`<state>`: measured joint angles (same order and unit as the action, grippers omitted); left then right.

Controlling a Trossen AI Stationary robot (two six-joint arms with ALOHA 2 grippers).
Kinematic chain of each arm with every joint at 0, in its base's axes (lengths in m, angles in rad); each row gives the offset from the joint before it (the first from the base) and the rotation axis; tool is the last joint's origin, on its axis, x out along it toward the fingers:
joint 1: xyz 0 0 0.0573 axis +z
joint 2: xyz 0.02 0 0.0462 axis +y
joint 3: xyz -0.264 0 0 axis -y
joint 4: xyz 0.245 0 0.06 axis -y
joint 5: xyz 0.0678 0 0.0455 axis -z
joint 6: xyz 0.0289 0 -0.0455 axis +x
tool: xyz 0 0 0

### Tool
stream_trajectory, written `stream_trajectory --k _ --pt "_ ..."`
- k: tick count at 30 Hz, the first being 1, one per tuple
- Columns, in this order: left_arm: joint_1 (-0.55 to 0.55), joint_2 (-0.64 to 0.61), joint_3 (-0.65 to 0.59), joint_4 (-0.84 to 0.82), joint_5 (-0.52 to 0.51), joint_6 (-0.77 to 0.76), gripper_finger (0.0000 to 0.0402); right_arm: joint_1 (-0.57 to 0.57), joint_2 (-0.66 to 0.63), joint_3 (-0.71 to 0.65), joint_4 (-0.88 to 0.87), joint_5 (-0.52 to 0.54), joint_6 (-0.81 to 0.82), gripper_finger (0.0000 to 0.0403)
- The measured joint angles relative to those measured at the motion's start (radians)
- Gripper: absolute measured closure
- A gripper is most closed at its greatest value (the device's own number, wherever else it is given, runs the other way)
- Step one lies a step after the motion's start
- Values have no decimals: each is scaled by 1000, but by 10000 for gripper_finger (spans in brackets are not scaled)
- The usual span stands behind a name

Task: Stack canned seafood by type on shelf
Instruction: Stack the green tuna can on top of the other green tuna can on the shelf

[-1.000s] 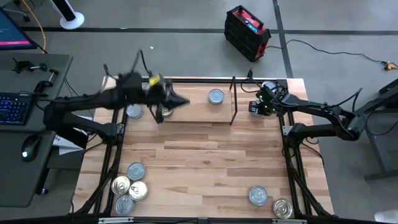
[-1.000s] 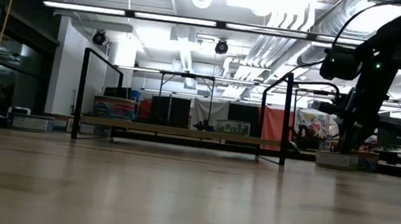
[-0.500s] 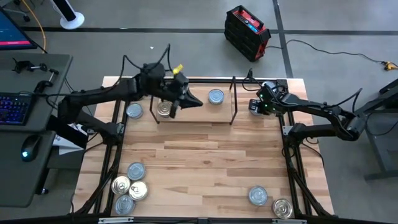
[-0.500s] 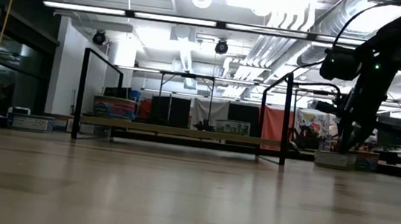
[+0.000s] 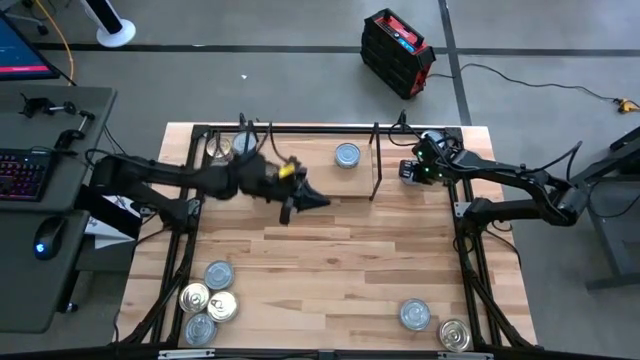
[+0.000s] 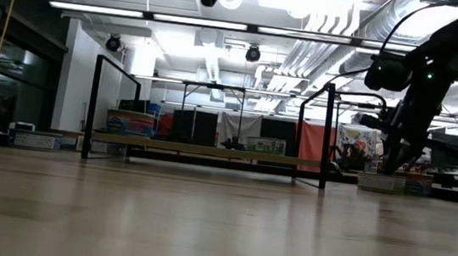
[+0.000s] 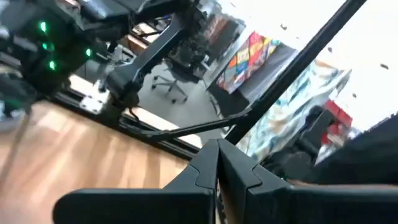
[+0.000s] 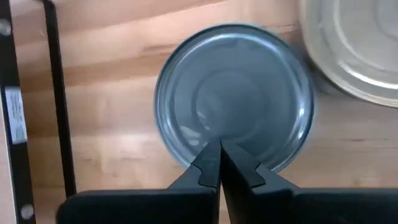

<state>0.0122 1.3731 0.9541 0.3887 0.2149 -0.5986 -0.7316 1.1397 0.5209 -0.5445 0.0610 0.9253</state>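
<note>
Taking the shelf [image 5: 330, 180] as the marker, the tins nearest to me sit well away from it along the near edge of the table [image 5: 330, 260]. A cluster of four tins [image 5: 207, 293] lies at the near left corner, two gold-lidded and two silver-blue, packed close together. At the near right corner there is a silver-blue tin [image 5: 415, 315] with a gold tin [image 5: 455, 334] just beside it.

Closer to the shelf, the left gripper [image 5: 318, 199] hangs over the shelf's front edge, toward its left half, the arm reaching in from the left. Its fingers [image 7: 214, 163] are pressed together to a point with nothing between them.

On the shelf itself one silver-blue tin on the board [image 5: 347, 155] rests near the right-hand black bracket [image 5: 377, 160]. From table height the shelf [image 6: 205, 150] shows as a thin board between two black uprights.

Just beyond the shelf's right bracket, the right gripper [image 5: 410, 172] points down at the table. Its fingers [image 8: 219, 163] are closed tight, tips poised over a silver-blue tin under the right gripper [image 8: 233, 96], with a gold-lidded tin beside it [image 8: 354, 43] touching or nearly so. I cannot tell whether the tips touch the lid.

Past the shelf's left end, at the far left corner, another tin [image 5: 220, 146] sits by the table frame.
</note>
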Motion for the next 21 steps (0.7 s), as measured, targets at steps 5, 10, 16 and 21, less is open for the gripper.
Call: stream_trajectory --k 5,10,16,21 --pt "-144 -3 -37 -4 -173 -10 401 106 -2 3 -76 1 -44 403" --pt "-247 -35 -38 -109 -240 -17 401 309 -3 5 -145 20 3 403" --pt "-315 -97 -35 -208 -303 -59 401 628 -2 3 -137 43 218 403" --pt "-375 -97 -36 -308 -397 -104 401 891 0 1 -125 93 424 403"
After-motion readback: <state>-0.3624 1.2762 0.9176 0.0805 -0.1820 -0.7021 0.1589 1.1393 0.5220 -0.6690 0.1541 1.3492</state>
